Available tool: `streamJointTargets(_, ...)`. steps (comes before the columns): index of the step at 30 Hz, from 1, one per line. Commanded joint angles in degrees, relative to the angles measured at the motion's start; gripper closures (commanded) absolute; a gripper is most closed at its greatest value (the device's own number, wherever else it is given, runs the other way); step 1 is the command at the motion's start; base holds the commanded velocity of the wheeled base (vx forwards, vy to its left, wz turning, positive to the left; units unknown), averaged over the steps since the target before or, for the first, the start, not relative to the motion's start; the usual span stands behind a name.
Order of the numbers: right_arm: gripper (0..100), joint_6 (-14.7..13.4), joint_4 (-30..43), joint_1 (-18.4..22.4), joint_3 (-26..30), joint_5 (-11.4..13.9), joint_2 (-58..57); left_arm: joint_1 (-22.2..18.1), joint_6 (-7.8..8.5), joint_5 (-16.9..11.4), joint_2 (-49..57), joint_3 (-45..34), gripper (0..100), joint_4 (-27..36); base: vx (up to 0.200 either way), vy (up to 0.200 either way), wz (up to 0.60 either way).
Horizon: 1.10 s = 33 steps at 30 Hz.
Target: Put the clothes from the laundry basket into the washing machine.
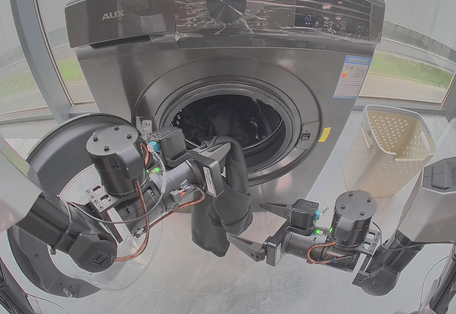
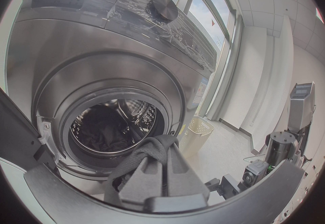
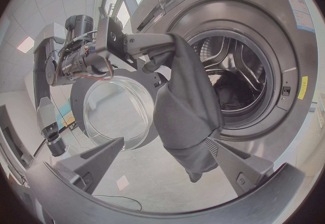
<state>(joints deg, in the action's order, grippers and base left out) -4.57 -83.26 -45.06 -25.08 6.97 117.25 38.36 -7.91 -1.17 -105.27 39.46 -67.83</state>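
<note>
Garment (image 1: pixel 232 201) in left pincer (image 1: pixel 224 146), right pincer (image 1: pixel 244 221) agape

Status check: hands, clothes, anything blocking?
Left hand shut on dark garment, hanging before washer opening. Right hand open at its lower end. Door open, nothing blocking.

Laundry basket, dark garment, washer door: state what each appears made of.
Laundry basket: likely moulded plastic, cream matte, perforated walls. Dark garment: soft fabric, dull charcoal; it drapes and folds limply. Washer door: grey frame, plastic or metal unclear, around a clear glossy bowl, probably glass.
</note>
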Motion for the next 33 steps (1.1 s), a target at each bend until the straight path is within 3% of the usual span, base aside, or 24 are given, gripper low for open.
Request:
streamJointTargets(1, 0, 0.0, -0.06, -0.21, -1.03, -0.47, 2.02, -0.13, -0.09, 0.64, -0.29, 0.88, 100, 0.06, 0.0, 0.0, 0.0)
streamJointTargets(10, 0, -0.53, 0.12, 2.43, -4.54, -1.79, 6.5, 0.13, -0.44, 1.52, -0.29, 1.23, 100, 0.06, 0.0, 0.0, 0.0)
streamJointTargets(15, 0, -0.88, 1.88, 4.36, -10.78, -4.69, 8.79, 0.22, -0.88, 1.52, 0.24, 0.79, 100, -0.02, 0.0, 0.0, 0.0)
streamJointTargets(18, 0, -0.88, 2.23, 5.77, -12.37, -4.86, 9.23, 0.4, -1.58, 1.52, 0.59, 0.53, 100, -0.02, 0.0, 0.0, 0.0)
streamJointTargets(33, 0, -1.14, 3.19, 9.46, -10.61, -5.04, 1.84, 0.4, -2.02, 1.87, 1.03, -0.61, 100, 0.06, 0.0, 0.0, 0.0)
